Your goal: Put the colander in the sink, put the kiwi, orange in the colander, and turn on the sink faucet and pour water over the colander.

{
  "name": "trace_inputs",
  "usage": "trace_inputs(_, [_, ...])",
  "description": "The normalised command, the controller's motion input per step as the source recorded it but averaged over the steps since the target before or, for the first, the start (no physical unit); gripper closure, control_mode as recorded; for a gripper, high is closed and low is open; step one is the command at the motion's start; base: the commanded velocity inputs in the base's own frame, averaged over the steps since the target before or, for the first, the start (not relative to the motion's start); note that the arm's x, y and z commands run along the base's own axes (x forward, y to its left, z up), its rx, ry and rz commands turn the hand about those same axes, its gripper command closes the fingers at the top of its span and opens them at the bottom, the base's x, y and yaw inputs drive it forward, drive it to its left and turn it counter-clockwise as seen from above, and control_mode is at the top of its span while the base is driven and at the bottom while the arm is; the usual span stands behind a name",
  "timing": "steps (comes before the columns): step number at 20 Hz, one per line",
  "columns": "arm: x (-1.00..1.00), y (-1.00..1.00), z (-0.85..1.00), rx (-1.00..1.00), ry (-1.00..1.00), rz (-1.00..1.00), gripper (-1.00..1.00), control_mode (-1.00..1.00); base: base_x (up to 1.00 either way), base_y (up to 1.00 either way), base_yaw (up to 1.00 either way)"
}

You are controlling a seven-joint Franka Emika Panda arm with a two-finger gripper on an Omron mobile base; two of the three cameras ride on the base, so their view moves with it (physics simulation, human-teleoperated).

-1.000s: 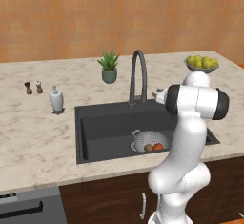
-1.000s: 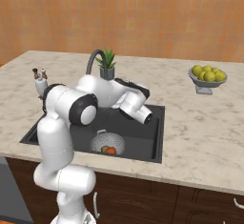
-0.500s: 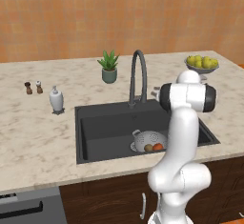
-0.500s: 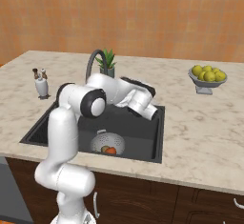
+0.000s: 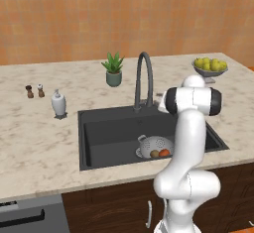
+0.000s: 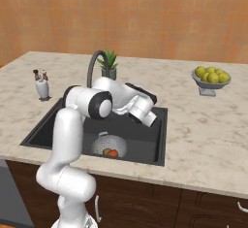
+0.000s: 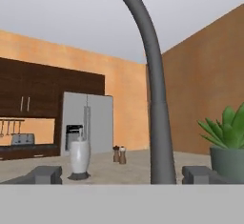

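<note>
The light grey colander [image 5: 155, 145] [image 6: 109, 146] sits in the dark sink [image 5: 109, 138] [image 6: 48, 130], near its front right. Inside it lie the brown kiwi [image 5: 155, 153] [image 6: 105, 151] and the orange [image 5: 164, 152] [image 6: 113, 153]. The dark gooseneck sink faucet [image 5: 144, 78] [image 6: 94, 64] [image 7: 155, 99] stands behind the basin. In the hand view my gripper [image 7: 122, 174] is open, its fingertips [image 7: 45, 174] standing wide on either side of the faucet's stem, close in front of it. Nothing is between them. No water shows.
A potted plant [image 5: 114, 71] [image 6: 110, 62] [image 7: 228, 142] stands just behind the faucet. A soap dispenser [image 5: 58, 103] [image 6: 42, 90] [image 7: 79, 158] and two small shakers [image 5: 33, 91] [image 7: 119, 155] are left of the sink. A bowl of yellow-green fruit [image 5: 210, 66] [image 6: 210, 76] stands at the right.
My arm has barely moved, and its hand is still above the sink near the faucet. The colander and the fruit have not moved. The gripper has stayed open.
</note>
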Motion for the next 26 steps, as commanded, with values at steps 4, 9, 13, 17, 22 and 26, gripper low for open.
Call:
trace_inputs(4, [0.37, 0.09, 0.00, 0.00, -0.05, 0.01, -1.00, -1.00, 0.00, 0.00, 0.00])
trace_inputs(9, [0.72, -0.06, -0.03, 0.05, 0.00, 0.00, -1.00, -1.00, 0.00, 0.00, 0.00])
trace_inputs(13, [0.66, -0.07, -0.39, 0.01, 0.00, 0.00, -1.00, -1.00, 0.00, 0.00, 0.00])
trace_inputs(17, [0.64, -0.01, -0.61, 0.00, 0.00, 0.00, -1.00, -1.00, 0.00, 0.00, 0.00])
trace_inputs(22, [0.55, 0.00, -0.28, 0.00, 0.00, 0.00, -1.00, -1.00, 0.00, 0.00, 0.00])
trace_inputs(26, [0.31, 0.07, -0.04, 0.00, -0.05, -0.01, -1.00, -1.00, 0.00, 0.00, 0.00])
